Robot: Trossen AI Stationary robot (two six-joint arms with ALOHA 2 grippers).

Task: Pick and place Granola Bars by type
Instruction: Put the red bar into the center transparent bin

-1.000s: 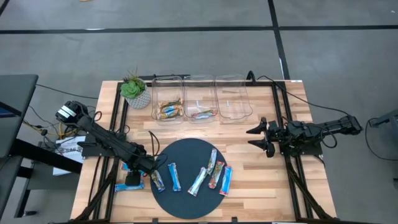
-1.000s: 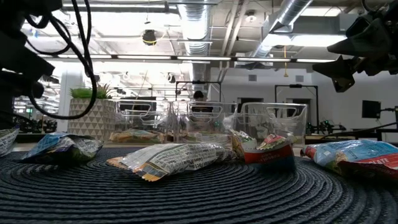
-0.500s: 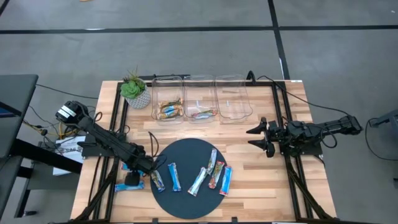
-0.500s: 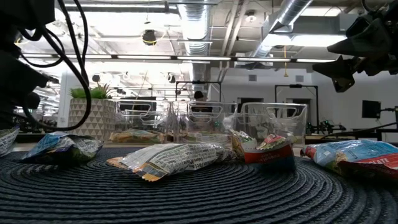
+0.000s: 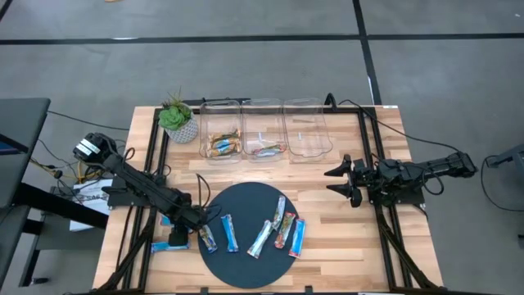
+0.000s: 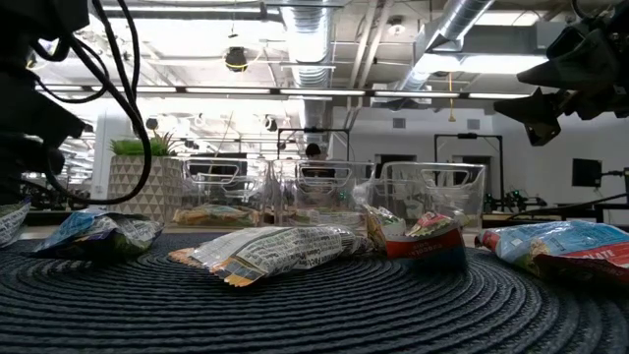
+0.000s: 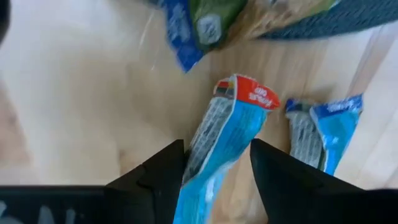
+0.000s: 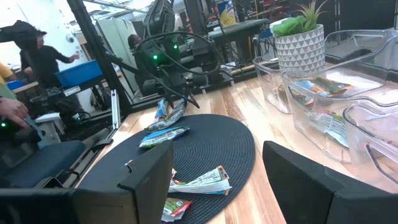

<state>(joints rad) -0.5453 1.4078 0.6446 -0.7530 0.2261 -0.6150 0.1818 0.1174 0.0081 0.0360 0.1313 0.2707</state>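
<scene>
since the earlier frames the left gripper (image 5: 178, 239) has been lowered a little over the bright blue bar (image 5: 168, 245) lying on the bare table (image 5: 344, 238) just off the dark round mat (image 5: 246, 197), and its fingers have been narrowed; nothing else is shifted.

in the high view, sorting is seen as only begun: multicoloured bars (image 5: 221, 145) are held in the first clear bin (image 5: 221, 106), silvery ones (image 5: 268, 150) in the middle bin (image 5: 262, 105), and the third bin (image 5: 304, 106) looks empty. about five bars (image 5: 232, 233) are left on the mat, with the blue ones beside it. the right gripper (image 5: 341, 182) is parked near the table's right edge.

in the low view, several wrapped bars (image 6: 265, 251) are seen lying on the mat with the bins behind; the greater part of the task is judged undone.

in the left wrist view, the blue bar (image 7: 227, 140) is straddled by the two fingers (image 7: 161, 171), which are part closed around it; whether it is pinched yet cannot be told. a second blue bar (image 7: 326, 127) lies just beside.

in the right wrist view, the right fingers (image 8: 149, 177) are spread wide with nothing between them.
</scene>
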